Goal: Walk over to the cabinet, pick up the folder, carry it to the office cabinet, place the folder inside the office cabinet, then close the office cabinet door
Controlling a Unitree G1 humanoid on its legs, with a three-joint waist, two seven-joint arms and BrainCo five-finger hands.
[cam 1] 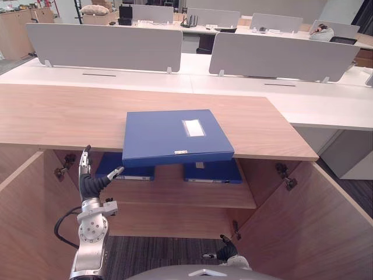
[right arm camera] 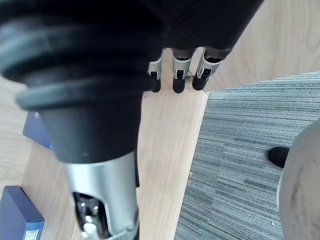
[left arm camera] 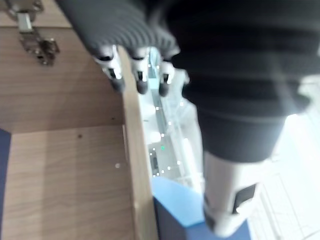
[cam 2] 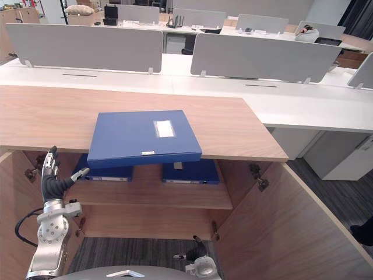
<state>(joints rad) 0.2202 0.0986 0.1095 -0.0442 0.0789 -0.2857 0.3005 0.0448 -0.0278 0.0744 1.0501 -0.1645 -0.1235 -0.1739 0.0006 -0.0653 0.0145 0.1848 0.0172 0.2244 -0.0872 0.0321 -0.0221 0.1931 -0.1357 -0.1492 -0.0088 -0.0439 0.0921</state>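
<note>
Left hand (cam 1: 87,184), fingers apart and empty, stood left of the flat blue plastic folder (cam 1: 175,137); best clamp its overhanging edge squarely.

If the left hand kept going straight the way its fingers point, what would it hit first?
Probably the front edge of the cabinet top: the left hand points forward and slightly up just beneath it, left of the overhanging blue folder. Depth is unclear, so it might pass underneath.
</note>
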